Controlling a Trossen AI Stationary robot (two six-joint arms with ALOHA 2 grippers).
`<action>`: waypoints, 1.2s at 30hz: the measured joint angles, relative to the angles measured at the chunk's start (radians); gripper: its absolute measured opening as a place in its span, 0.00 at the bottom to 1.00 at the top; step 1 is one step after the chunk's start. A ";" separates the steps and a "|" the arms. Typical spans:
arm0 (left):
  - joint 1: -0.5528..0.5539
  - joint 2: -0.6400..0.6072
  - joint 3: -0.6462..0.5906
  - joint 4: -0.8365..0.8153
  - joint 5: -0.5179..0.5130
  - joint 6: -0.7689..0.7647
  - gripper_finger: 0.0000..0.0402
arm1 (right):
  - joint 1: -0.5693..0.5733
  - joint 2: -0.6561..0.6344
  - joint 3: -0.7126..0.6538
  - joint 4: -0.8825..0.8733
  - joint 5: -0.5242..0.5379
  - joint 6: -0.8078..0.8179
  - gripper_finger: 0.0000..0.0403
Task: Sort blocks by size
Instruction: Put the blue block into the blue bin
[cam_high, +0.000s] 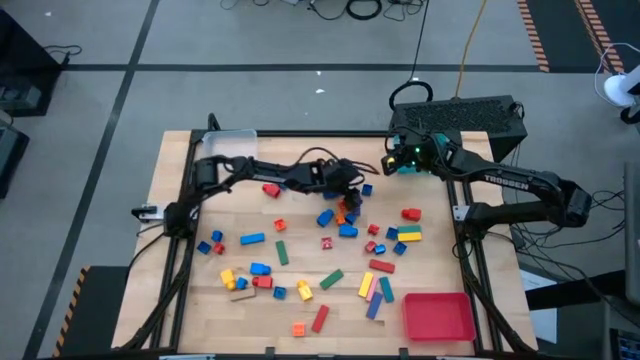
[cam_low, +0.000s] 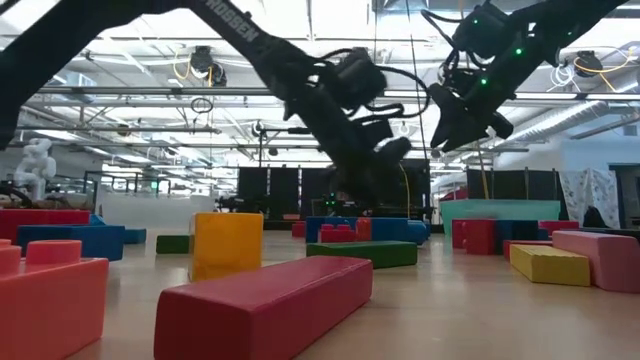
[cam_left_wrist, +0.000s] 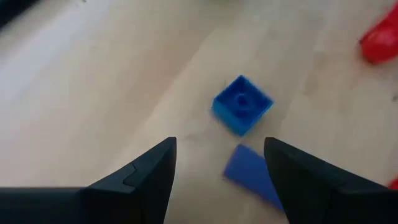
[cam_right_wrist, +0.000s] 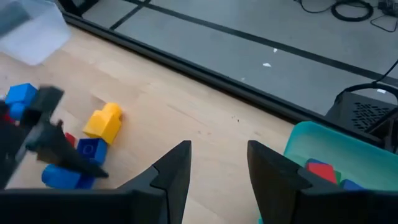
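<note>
The blocks (cam_high: 330, 250) lie scattered over the wooden table in red, blue, yellow, green and orange. My left gripper (cam_high: 357, 190) reaches out over the table's far middle, open and slanting down. In its wrist view a small blue cube (cam_left_wrist: 242, 104) rests flat on the wood just beyond the fingertips (cam_left_wrist: 163, 155). A second blue block (cam_left_wrist: 249, 175) lies between the fingers, untouched. My right gripper (cam_right_wrist: 219, 149) hovers open and empty above the far right, beside the teal tray (cam_right_wrist: 336, 149).
The teal tray (cam_high: 400, 167) at the far right holds a red and a blue block. A clear tray (cam_high: 230, 143) stands at the far left corner and a red tray (cam_high: 438, 315) at the near right. A yellow block (cam_right_wrist: 104, 121) lies near my left arm.
</note>
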 joint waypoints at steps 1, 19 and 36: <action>-0.011 0.012 0.018 -0.014 -0.001 -0.025 0.61 | 0.000 0.000 0.000 -0.004 0.000 -0.009 0.35; -0.107 0.100 0.092 -0.063 -0.205 -0.199 0.61 | 0.004 -0.001 0.000 -0.022 -0.002 -0.034 0.35; -0.060 0.099 0.092 -0.212 -0.166 -0.170 0.61 | 0.005 -0.003 0.000 -0.001 -0.005 -0.021 0.35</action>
